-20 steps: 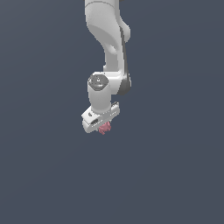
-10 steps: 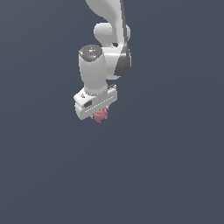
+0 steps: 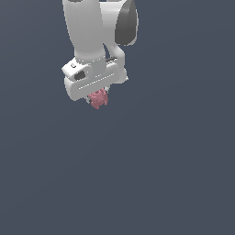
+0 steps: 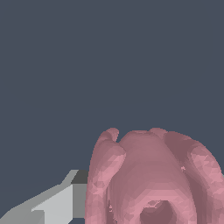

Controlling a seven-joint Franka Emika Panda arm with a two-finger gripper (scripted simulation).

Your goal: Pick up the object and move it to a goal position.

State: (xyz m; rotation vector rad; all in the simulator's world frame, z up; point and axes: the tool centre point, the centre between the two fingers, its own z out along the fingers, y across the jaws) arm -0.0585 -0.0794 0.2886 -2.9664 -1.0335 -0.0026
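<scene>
The object point(image 3: 97, 98) is a small pinkish-red lumpy blob that hangs just under the white gripper point(image 3: 96, 97) in the upper left of the exterior view. The gripper is shut on it and holds it in the air; the fingers are mostly hidden behind the gripper body and the blob. In the wrist view the object point(image 4: 148, 175) fills much of the picture, with one grey finger point(image 4: 57, 203) beside it. No goal marker shows in either view.
Only a plain dark grey-blue background lies around and below the arm point(image 3: 98, 27). No other objects, edges or surfaces show.
The arm has risen and come closer to the exterior camera with the object still in the gripper. The gripper now sits higher and larger in that view.
</scene>
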